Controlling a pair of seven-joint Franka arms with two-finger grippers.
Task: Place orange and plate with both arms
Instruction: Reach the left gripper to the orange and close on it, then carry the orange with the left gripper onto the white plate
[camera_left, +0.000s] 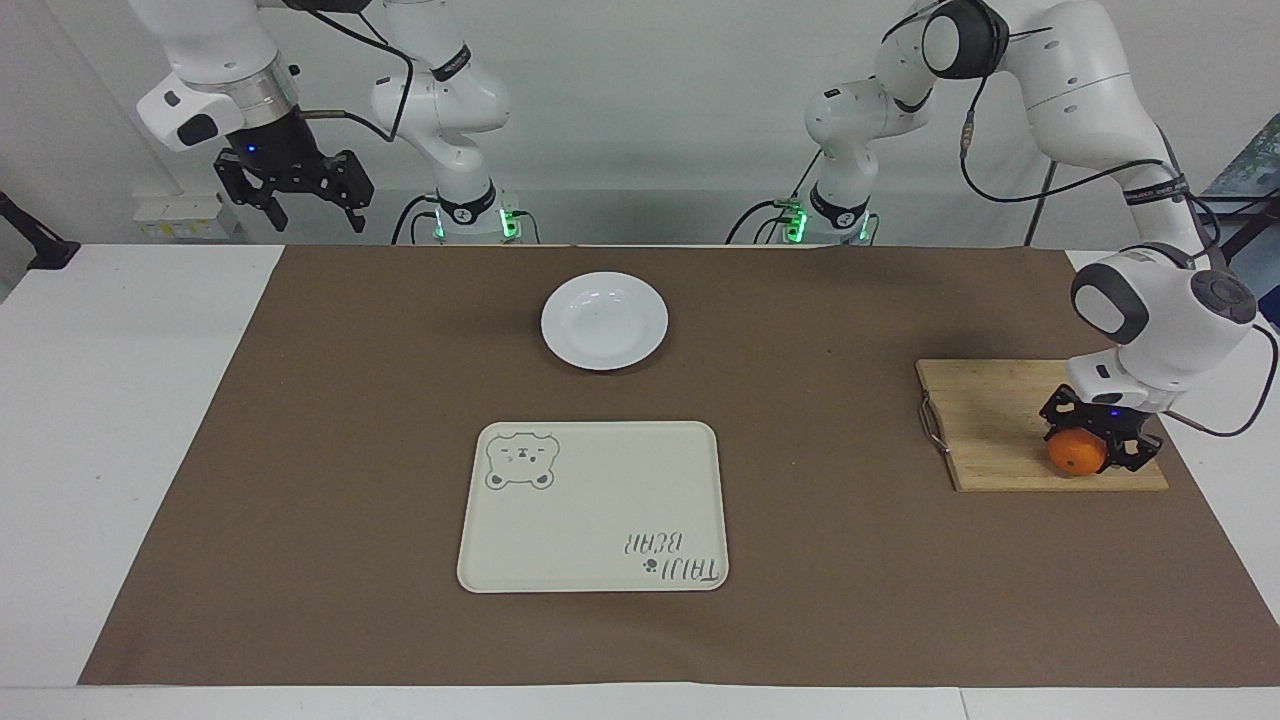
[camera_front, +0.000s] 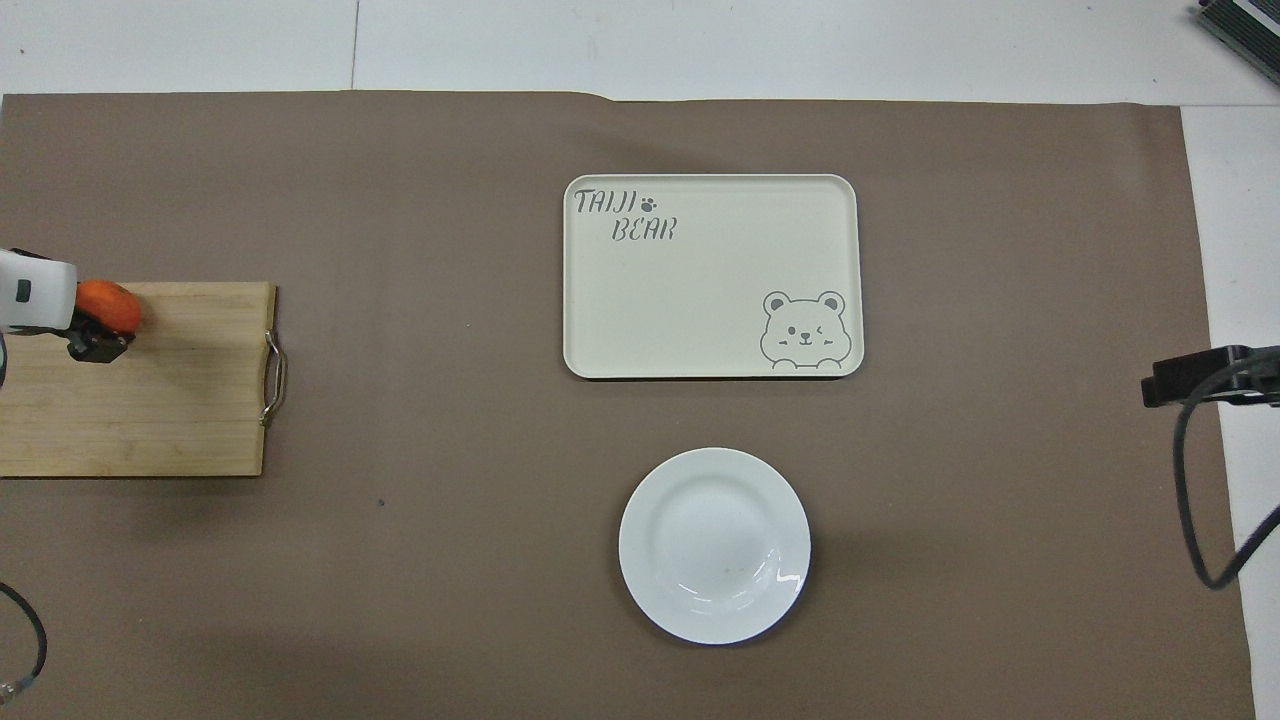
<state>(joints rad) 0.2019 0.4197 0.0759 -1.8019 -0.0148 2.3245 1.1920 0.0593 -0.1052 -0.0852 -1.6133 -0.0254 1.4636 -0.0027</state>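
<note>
The scene is lit evenly and brightly from above, and both views are rendered sharp across the whole table. Soft, short shadows are cast on the brown mat (camera_left: 300, 450) beside the plate (camera_front: 714, 545) and under the cutting board (camera_front: 150, 400). A small glare streak is seen on the plate's glossy rim. No noticeable distortion is found at the edges.
</note>
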